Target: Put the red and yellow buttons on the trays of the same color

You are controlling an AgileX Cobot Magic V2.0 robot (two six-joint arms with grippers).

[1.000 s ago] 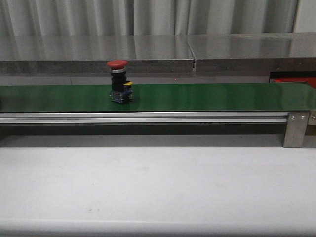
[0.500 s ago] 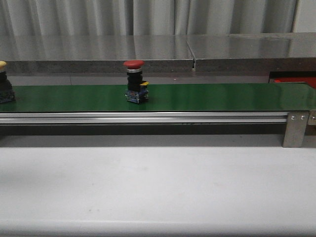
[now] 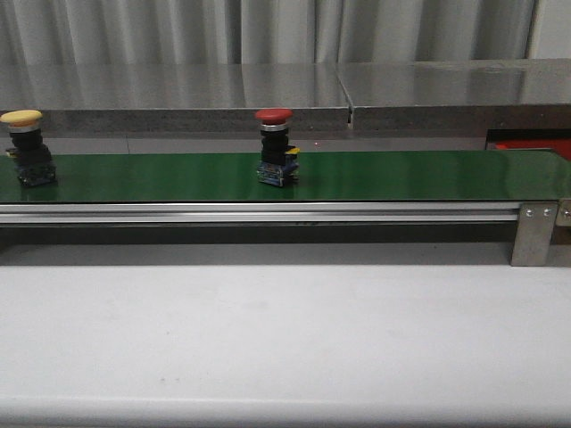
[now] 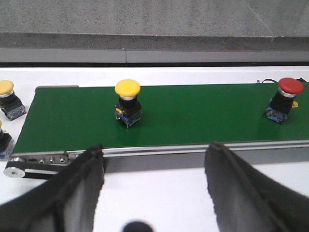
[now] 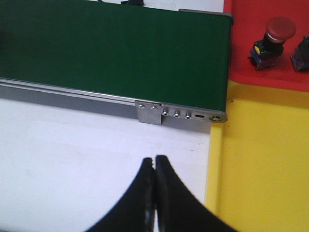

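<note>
A red button (image 3: 274,147) stands upright mid-belt on the green belt (image 3: 401,174), and a yellow button (image 3: 25,147) stands at the belt's far left. In the left wrist view the yellow button (image 4: 128,102) and the red button (image 4: 286,100) ride the belt beyond my left gripper (image 4: 155,147), which is open and empty over the white table. My right gripper (image 5: 154,158) is shut on nothing near the belt's end. Beside it lie the red tray (image 5: 244,63), holding a red button (image 5: 273,41), and the yellow tray (image 5: 265,164).
Two more yellow buttons (image 4: 7,95) sit on the white surface off the belt's left end. An aluminium rail (image 3: 268,212) and bracket (image 3: 533,234) edge the belt. A dark part (image 5: 301,48) lies at the red tray's edge. Grey table tops and a grey curtain run behind.
The red button has travelled rightward along the belt. The yellow button has come into the front view at the left and moved right. Neither gripper shows in the earlier frames.
</note>
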